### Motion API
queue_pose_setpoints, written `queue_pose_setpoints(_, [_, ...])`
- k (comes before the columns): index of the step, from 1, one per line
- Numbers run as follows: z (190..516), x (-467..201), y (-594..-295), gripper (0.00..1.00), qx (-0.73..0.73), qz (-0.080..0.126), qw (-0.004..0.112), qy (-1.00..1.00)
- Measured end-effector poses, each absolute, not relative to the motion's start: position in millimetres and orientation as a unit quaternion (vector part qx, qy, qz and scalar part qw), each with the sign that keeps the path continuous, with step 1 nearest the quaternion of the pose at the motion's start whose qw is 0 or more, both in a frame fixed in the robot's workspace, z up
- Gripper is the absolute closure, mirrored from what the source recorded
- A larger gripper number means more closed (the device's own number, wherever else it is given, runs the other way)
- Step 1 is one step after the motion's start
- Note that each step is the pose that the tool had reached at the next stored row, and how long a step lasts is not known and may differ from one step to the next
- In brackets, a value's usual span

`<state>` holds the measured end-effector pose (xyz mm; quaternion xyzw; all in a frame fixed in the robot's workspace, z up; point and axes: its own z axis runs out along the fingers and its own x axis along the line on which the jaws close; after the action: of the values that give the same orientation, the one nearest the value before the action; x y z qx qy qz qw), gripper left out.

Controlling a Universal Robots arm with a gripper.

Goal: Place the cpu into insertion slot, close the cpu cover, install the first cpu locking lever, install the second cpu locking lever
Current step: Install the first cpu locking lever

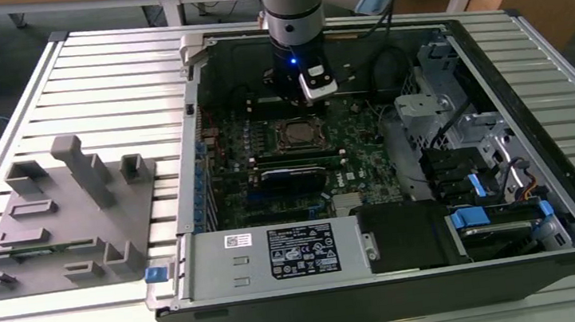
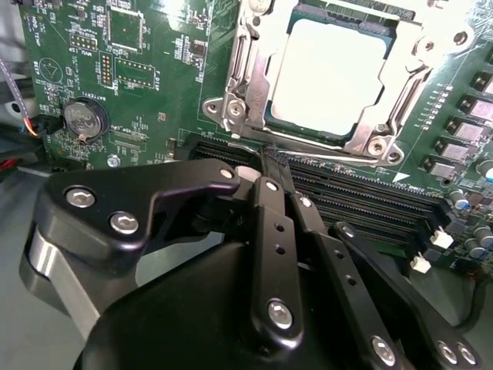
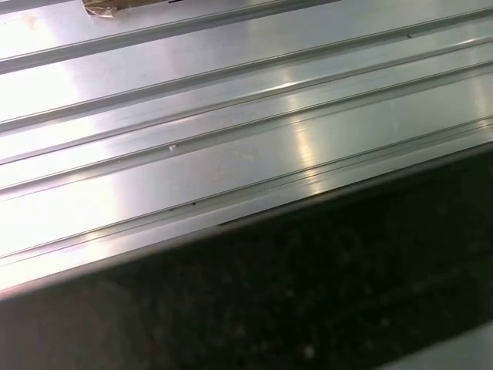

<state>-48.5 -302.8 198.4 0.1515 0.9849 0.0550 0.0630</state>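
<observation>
While end effector point(image 2: 271, 159) hung clenched, cpu point(image 2: 327, 77) sat just ahead under cpu cover point(image 2: 254, 54): thin stiff plate, probably best pushed at rim.

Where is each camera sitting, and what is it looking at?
Exterior view: off the arm, high up, looking down into the open computer case; the arm shows.
Second wrist view: on the arm, looking past the gripper at the cpu.
First wrist view: on the arm, facing the slatted table.
Shared: exterior and second wrist views both show the cpu.
</observation>
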Motion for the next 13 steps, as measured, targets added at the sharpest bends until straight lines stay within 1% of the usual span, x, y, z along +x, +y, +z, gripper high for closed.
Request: queue_pose_setpoints(13, [198.1,-50.5,-302.9,0.89,0.151,0.050,0.070,0.985])
